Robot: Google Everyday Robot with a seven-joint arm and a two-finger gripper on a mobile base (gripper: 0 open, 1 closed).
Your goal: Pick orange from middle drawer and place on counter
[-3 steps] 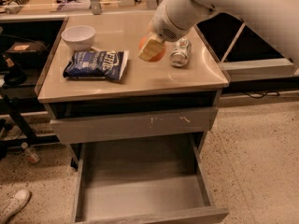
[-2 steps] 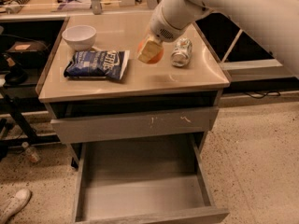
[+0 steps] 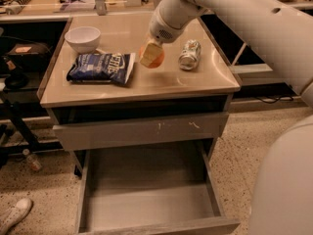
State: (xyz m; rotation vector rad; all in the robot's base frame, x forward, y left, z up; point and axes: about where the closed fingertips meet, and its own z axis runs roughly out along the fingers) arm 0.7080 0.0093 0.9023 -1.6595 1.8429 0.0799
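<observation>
1. Gripping the orange with the gripper: jaws closed around the fruit, one pale finger across its left front.
2. Small and round, smooth-skinned, warm orange in colour, roughly as big as the silver can lying at its 3 o'clock. Showing only its right and lower part past the finger.
3. Held over the bench, close to the middle of the glossy beige top, a little toward 3 o'clock. Not touching the surface but above it.
4. Flanked at 9 o'clock by a blue chip bag and, farther off at 10 o'clock, by a white bowl.
5. Reached from 2 o'clock by the pale arm, slanting down over the bench's far right part.
6. At 6 o'clock of the bench, beneath a closed drawer with a scratched front: the middle drawer, pulled out, with its flat grey floor and low side walls in view.
7. Against the moment just before: same grip, with the orange moved toward the bag and a little lower. Bag, bowl and can unmoved, and the middle drawer as far out as before. More of the arm across the right side, with a broad pale section now at 4 o'clock of the view.
</observation>
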